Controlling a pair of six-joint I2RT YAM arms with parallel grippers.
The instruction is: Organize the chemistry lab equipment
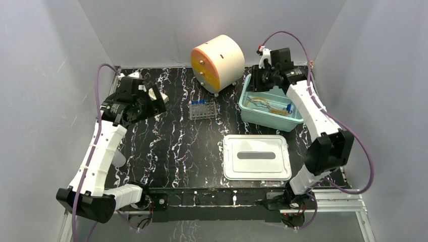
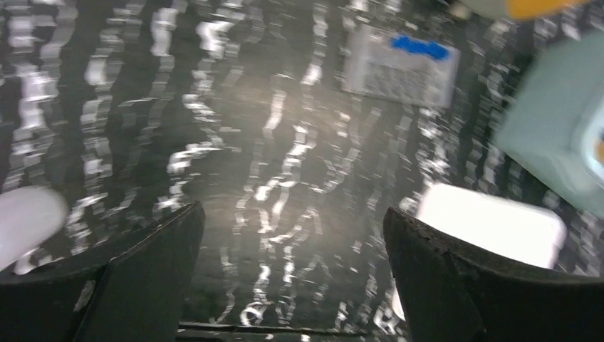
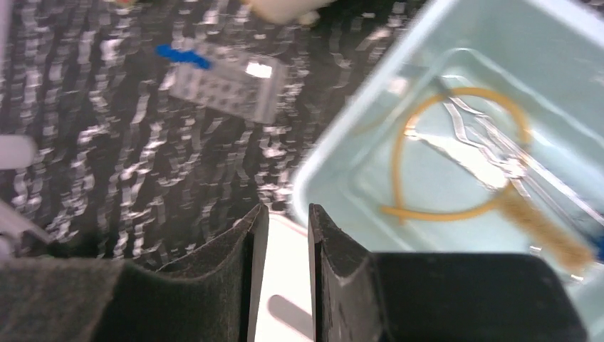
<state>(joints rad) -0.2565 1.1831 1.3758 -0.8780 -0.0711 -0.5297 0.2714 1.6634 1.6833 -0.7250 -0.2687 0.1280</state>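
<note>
black marbled counter [image 1: 166, 146] under white walls. the clear tube rack [image 1: 203, 109] stands at upper centre: light, stiff, probably slick, best pinched across its short walls. the soft, floppy tubing coil [image 3: 441, 212] lies in the teal tub [image 1: 267, 122], upper right. left hand [image 2: 295, 278] gapes wide, empty; right hand [image 3: 288, 263] is nearly closed on nothing.

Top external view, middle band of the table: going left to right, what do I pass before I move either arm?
left pincer → small clear tube rack → teal tub. The cabinet, lid and right pincer overlap these sideways, so they are left out.
</note>
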